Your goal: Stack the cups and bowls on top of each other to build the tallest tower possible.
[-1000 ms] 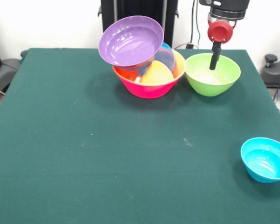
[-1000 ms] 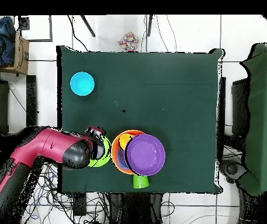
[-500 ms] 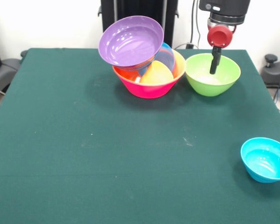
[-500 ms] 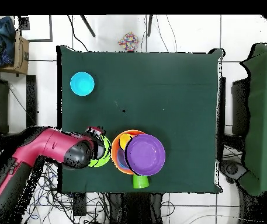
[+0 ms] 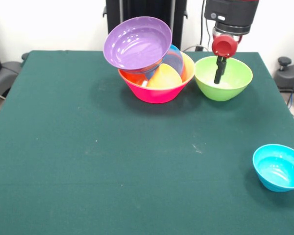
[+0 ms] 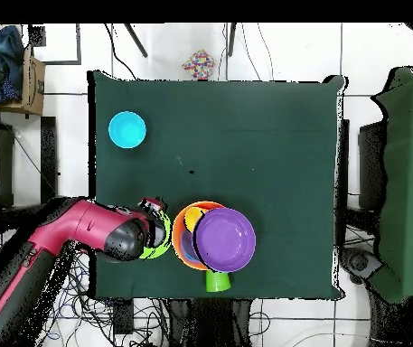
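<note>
While the gripper [image 5: 218,73] hangs over the green bowl [image 5: 223,78], its state unreadable, picking that bowl up for the tower [image 5: 149,61] seems next.

The tower [image 5: 152,63] sits by the table's [image 5: 88,161] back edge, one bowl [image 5: 223,78] just beside it, another bowl [image 5: 279,167] well apart near the front corner.

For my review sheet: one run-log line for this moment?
hand: over green bowl, grip unclear | tower: purple bowl tilted on top | small blue bowl: apart
</note>
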`<action>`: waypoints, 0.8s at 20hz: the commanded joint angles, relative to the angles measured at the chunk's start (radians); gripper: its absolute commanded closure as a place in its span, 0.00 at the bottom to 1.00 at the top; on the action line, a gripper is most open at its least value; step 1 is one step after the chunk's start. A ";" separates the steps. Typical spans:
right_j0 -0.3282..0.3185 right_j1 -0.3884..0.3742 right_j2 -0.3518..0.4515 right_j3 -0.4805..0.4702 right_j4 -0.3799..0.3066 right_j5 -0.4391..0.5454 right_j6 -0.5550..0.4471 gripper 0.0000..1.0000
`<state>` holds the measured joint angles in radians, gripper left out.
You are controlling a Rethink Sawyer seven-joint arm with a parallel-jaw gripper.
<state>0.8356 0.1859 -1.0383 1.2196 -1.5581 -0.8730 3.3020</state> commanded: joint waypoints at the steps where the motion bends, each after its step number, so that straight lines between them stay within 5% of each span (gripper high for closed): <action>1: 0.009 0.054 0.201 -0.081 0.058 0.119 -0.050 0.00; 16: 0.006 0.070 0.196 -0.086 0.086 0.132 -0.080 0.00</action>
<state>0.8356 0.2280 -1.0363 1.2195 -1.5159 -0.8201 3.3020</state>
